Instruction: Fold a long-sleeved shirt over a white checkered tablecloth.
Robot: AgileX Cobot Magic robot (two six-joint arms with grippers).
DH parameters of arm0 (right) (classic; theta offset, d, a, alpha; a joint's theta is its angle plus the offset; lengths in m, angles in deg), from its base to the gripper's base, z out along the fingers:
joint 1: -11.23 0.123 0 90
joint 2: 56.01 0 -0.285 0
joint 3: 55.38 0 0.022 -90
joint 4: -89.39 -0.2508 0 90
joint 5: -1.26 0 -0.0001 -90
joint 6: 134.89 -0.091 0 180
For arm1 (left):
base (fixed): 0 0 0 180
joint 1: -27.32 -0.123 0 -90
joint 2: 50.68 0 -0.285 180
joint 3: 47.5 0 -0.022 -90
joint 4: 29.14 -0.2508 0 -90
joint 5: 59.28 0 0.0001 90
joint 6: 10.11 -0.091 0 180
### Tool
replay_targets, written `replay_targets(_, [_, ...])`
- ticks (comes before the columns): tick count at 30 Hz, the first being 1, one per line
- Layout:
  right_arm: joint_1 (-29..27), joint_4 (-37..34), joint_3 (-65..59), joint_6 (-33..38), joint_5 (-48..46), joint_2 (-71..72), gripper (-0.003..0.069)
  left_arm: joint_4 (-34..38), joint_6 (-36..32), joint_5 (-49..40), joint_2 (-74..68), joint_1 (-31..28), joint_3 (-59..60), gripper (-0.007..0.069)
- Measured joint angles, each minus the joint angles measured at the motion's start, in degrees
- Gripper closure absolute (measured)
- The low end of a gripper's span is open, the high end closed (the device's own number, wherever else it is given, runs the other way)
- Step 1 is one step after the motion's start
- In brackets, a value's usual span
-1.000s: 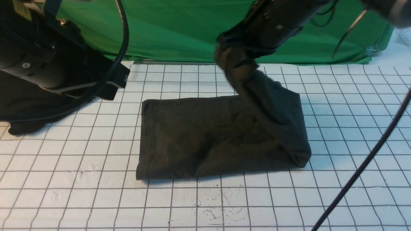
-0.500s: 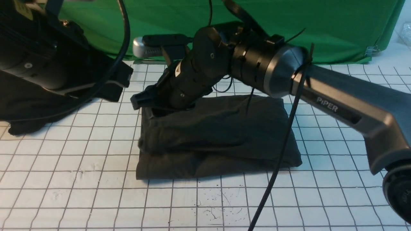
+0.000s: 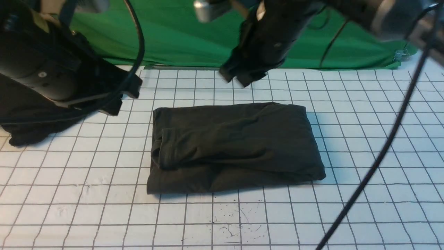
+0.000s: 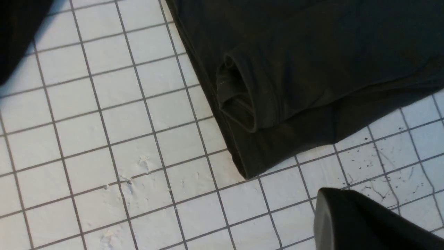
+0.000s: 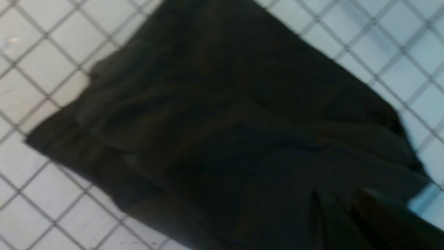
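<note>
The long-sleeved shirt (image 3: 236,142) lies folded into a thick dark rectangle in the middle of the white checkered tablecloth (image 3: 86,180). Its upper layer ends in a rolled hem near the left edge (image 4: 239,100). No collar, label or print shows. My right gripper (image 3: 239,78) hangs above the shirt's far edge, open and holding nothing. In the right wrist view the shirt (image 5: 225,121) fills the frame under the blurred right gripper (image 5: 340,198). My left gripper (image 3: 125,95) hovers off the shirt's far left corner, closed and empty. Only one of its fingers (image 4: 347,222) shows in the left wrist view.
A blacker garment heap (image 3: 20,135) lies at the left edge under my left arm. The green backdrop (image 3: 180,34) closes off the back. A black cable (image 3: 374,163) hangs across the front right. Ink specks (image 3: 232,222) mark the cloth in front of the shirt.
My right gripper carried the raised right part of the shirt leftwards, laid it over the rest, let go and rose towards the back. The left arm shifted only slightly.
</note>
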Motion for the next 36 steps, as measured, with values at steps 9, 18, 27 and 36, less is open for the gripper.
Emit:
replay_targets(9, [-13.0,1.1,-18.9,1.7,-0.9,12.5,0.0662,13.3,-4.6,7.0,-16.0,-6.1,0.0,0.0627])
replay_targets(18, [-15.8,-1.7,-30.4,4.0,3.2,16.1,0.0665,18.6,-12.1,15.7,-25.9,-7.7,0.0,0.0426])
replay_targets(27, [-15.8,-10.9,-31.0,7.7,9.6,16.1,0.0665,22.0,-12.3,16.2,-29.2,-7.7,0.0,0.0157])
replay_targets(36, [-15.8,-11.5,-31.0,7.9,10.8,16.1,0.0665,24.0,-15.4,14.3,-29.2,-7.7,0.0,0.0557])
